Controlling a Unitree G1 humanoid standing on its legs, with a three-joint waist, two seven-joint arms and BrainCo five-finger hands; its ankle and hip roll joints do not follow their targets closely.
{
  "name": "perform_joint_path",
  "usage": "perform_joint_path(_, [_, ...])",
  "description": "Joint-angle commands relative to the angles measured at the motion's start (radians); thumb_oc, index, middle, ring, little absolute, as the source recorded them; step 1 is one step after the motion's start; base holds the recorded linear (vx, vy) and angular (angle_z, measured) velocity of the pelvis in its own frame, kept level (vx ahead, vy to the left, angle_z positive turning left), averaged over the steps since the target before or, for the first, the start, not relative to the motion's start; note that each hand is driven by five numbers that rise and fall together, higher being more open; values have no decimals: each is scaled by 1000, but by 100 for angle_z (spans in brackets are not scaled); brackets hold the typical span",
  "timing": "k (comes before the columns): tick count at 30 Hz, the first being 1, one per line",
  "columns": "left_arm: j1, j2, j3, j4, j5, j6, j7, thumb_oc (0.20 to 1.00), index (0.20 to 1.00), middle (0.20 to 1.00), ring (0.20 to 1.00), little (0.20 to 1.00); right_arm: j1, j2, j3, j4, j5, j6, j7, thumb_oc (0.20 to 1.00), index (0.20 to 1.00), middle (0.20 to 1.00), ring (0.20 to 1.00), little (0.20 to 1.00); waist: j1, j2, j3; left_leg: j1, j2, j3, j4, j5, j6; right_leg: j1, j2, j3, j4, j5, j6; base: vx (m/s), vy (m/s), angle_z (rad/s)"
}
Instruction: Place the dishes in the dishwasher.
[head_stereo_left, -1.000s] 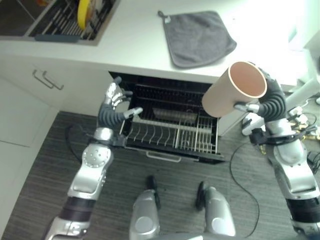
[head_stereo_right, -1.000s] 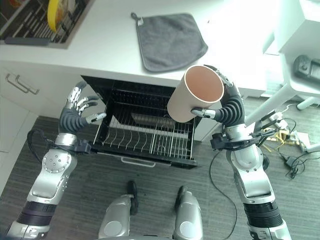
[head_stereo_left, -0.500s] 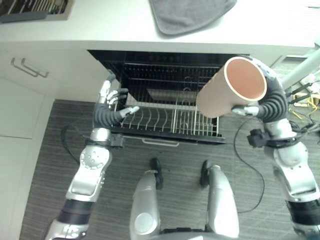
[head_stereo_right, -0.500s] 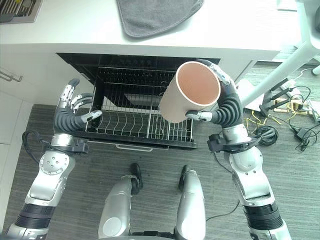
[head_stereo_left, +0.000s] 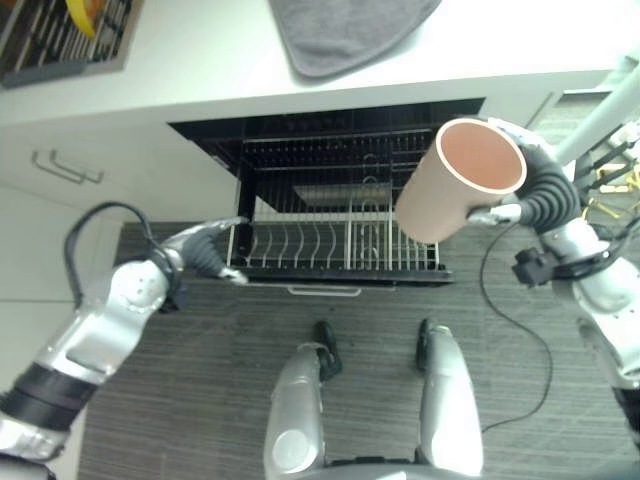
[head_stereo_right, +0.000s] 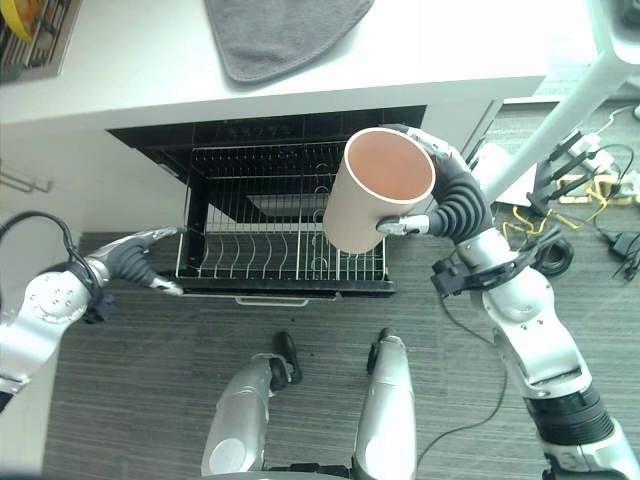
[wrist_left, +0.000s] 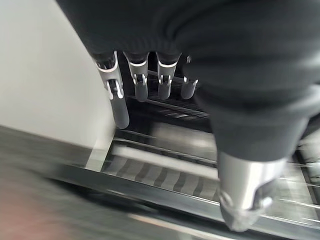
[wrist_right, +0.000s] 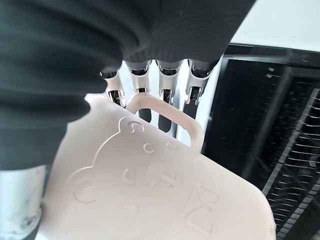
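Note:
A tall pink mug hangs in the air above the right part of the dishwasher's pulled-out wire rack, mouth towards me. My right hand is shut on it, with fingers through its handle in the right wrist view. A raised bear face marks the mug's wall. My left hand is open and low at the rack's front left corner, fingers straight and pointing at the rack. The rack holds no dishes that I can see.
A grey cloth lies on the white counter above the dishwasher. A tray of cutlery sits at the counter's far left. White cabinet fronts with a bar handle stand left of the opening. A white table leg slants at right.
My left arm has swung down and to the left, bringing its hand to the rack's front left corner. The mug stays in my right hand. The camera has shifted.

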Motion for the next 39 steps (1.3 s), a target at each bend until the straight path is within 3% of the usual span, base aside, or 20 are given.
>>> perform_joint_path(1, [0, -37, -14, -2, 253, 115, -232, 1000, 1000, 1000, 1000, 1000, -63, 57, -17, -40, 33, -9, 33, 200, 200, 200, 200, 200, -26, -14, -30, 26, 59, -75, 45, -139, 6, 46, 12, -14, -117, 5, 20, 17, 87, -11])
perform_joint_path(4, [-15, -32, -39, 28, 336, 121, -264, 1000, 1000, 1000, 1000, 1000, -88, 47, -8, -34, 39, 2, 37, 200, 200, 200, 200, 200, -32, -9, -30, 23, 58, -76, 47, -139, 4, 42, 15, -5, -114, 2, 17, 14, 46, -8])
perform_joint_path(6, [-46, -35, -61, 64, 373, 117, -223, 1000, 1000, 1000, 1000, 1000, -113, 44, 1, -28, 46, 19, 37, 200, 200, 200, 200, 200, -37, -11, -32, 17, 60, -77, 53, -141, 4, 37, 18, 1, -103, -7, 12, 27, 0, -1])
perform_joint_path(9, [-84, -48, -102, 133, 442, 83, -231, 1000, 1000, 1000, 1000, 1000, -121, 54, -4, -20, 36, 31, 64, 200, 200, 200, 200, 200, -40, -19, -34, 2, 63, -86, 75, -148, 7, 30, 18, 2, -80, -17, 10, 42, -5, 4])
perform_joint_path(17, [-100, -104, -195, 196, 406, 2, -285, 1000, 1000, 1000, 1000, 1000, -131, 88, 5, 2, 1, 30, 78, 200, 200, 200, 200, 200, -44, -32, -24, -29, 72, -96, 104, -160, 10, 14, 24, 4, -70, -15, 8, -9, -12, -3])
perform_joint_path(22, [-96, -120, -263, 207, 275, -57, -340, 1000, 1000, 1000, 1000, 1000, -122, 102, 13, 35, -29, 14, 83, 200, 200, 200, 200, 200, -41, -44, -13, -48, 75, -102, 110, -164, 10, 8, 26, -2, -78, -8, 11, -55, -40, -1])
perform_joint_path(24, [-74, -127, -292, 197, 282, -76, -372, 1000, 1000, 1000, 1000, 1000, -117, 102, 23, 66, -49, -4, 75, 200, 200, 200, 200, 200, -36, -47, -9, -51, 72, -106, 109, -165, 10, 11, 27, -7, -87, -4, 12, -43, -37, 1])
perform_joint_path(30, [16, -101, -378, 197, 317, -78, -631, 1000, 1000, 1000, 1000, 1000, -137, 65, 61, 171, -81, -28, 55, 200, 200, 200, 200, 200, -15, -55, 9, -65, 61, -126, 114, -173, 10, 16, 28, -22, -98, -2, 12, -36, -36, 2])
perform_joint_path(32, [34, -101, -390, 207, 323, -73, -669, 1000, 1000, 1000, 1000, 1000, -143, 59, 69, 187, -85, -32, 49, 200, 200, 200, 200, 200, -12, -56, 12, -67, 60, -129, 116, -174, 9, 17, 28, -23, -101, -1, 12, -14, -6, 6])
perform_joint_path(39, [165, -195, -446, 275, 392, -36, -877, 1000, 1000, 1000, 1000, 1000, -234, 53, 98, 353, -142, -18, 68, 200, 200, 200, 200, 200, 15, -44, 21, -77, 47, -142, 114, -179, 7, 15, 26, -31, -106, -5, 5, -7, 16, -1])
